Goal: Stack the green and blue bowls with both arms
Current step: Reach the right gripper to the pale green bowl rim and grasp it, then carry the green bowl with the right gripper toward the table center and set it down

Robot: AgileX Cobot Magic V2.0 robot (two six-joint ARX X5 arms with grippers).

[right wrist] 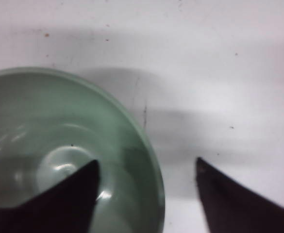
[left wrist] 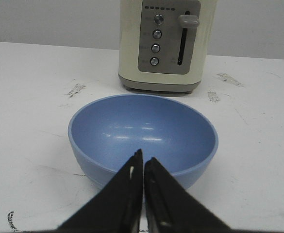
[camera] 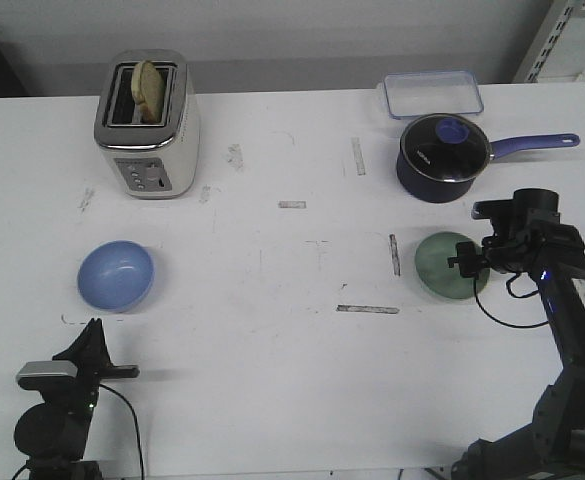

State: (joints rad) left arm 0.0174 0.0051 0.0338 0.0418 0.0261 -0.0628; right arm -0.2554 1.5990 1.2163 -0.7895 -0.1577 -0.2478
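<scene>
Showing scuffed white table (camera: 272, 330), right gripper (right wrist: 146, 167) parted astride green bowl (right wrist: 59, 150) rim, left gripper (left wrist: 142, 162) pressed together before blue bowl (left wrist: 142, 131).

Periwinkle blue bowl (camera: 116, 275), plain and glossy; pale mint green bowl (camera: 450, 264), plain too. Cream toaster (camera: 148, 125) with a silver top and grey button panel, tan toast (camera: 151, 90) in the slot; dark navy saucepan (camera: 442, 157) with a lighter blue handle and lid knob. White table (camera: 272, 330) with grey scuff marks, both arms black, the right arm (camera: 562, 300) carrying a white label.
</scene>
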